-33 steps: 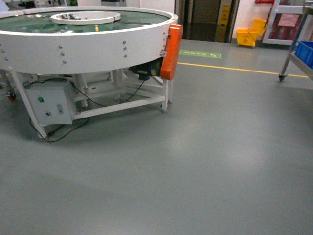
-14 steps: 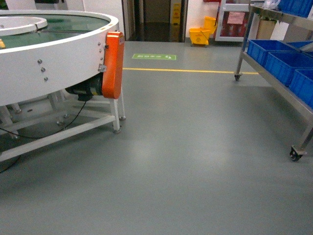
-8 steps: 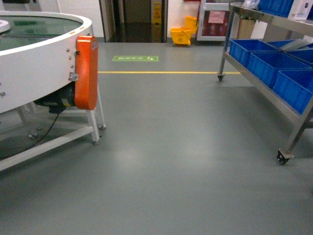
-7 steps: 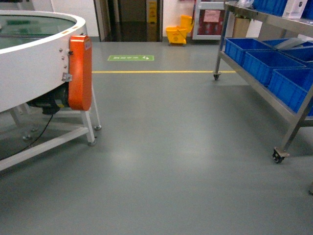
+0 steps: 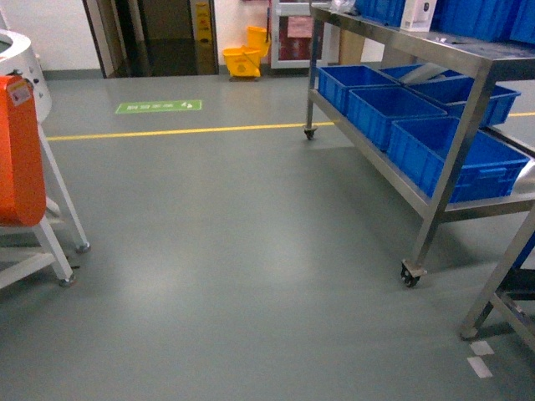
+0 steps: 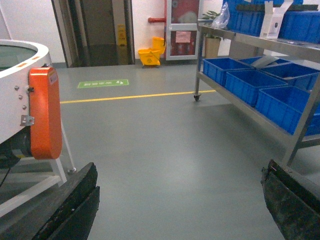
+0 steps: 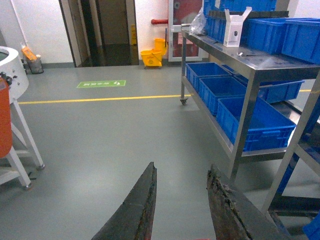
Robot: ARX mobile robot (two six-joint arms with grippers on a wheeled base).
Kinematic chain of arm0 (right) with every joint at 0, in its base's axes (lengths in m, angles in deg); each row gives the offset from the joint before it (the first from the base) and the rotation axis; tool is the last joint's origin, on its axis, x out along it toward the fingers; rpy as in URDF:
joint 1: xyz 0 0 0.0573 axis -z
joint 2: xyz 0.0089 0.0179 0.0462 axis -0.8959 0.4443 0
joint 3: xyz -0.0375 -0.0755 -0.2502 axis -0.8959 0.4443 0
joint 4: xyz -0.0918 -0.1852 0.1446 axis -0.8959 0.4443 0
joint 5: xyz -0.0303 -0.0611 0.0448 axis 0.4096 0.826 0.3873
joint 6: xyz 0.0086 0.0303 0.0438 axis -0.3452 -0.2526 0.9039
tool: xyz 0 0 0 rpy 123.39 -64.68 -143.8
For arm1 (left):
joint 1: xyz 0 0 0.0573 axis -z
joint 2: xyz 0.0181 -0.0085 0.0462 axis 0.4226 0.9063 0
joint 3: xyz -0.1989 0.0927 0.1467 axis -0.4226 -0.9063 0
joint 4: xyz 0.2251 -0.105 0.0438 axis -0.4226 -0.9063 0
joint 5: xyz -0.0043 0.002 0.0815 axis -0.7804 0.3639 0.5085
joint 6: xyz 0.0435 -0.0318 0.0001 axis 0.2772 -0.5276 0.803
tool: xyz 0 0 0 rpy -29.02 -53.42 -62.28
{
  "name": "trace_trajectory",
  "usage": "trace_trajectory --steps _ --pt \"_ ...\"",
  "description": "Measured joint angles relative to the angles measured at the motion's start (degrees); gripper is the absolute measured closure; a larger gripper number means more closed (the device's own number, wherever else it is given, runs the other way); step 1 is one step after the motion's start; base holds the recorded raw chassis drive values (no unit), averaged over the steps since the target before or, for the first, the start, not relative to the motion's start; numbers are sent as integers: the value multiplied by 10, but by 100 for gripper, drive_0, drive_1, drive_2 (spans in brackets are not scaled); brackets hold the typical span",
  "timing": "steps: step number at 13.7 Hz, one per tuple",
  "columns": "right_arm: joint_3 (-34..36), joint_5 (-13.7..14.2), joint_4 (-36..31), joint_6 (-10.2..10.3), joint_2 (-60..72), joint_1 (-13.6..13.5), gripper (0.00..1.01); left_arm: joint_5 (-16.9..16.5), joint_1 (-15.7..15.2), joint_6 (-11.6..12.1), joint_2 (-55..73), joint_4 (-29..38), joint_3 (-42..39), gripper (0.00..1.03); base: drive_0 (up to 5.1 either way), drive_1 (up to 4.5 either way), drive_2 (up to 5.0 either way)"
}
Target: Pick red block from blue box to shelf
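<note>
shelf (image 5: 435, 125) long axis runs away, right side | blue box (image 5: 447, 154) lower tier | left hand (image 6: 180, 200) spread | right hand (image 7: 181, 200) nearly closed, likely holding something

shelf (image 5: 456, 125) cut off at right, blue box (image 5: 456, 154) contents hidden

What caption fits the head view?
Steel shelf with blue boxes on the right, across grey floor.

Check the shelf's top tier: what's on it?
The shelf carries blue bins, a small white carton and a clear plastic bag on top. Bin contents are hidden by their walls; no red block visible.
</note>
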Motion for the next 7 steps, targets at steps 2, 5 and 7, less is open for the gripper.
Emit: trace_trajectory --steps 2,5,7 --pt "0 0 -1 0 3 0 76 0 -1 0 0 3 0 5 -180 -180 -180" --pt "0 0 -1 0 0 0 76 0 0 0 0 2 0 5 -165 -165 -165" --pt "0 1 -1 0 1 0 76 0 0 0 0 2 0 5 -165 -165 -165"
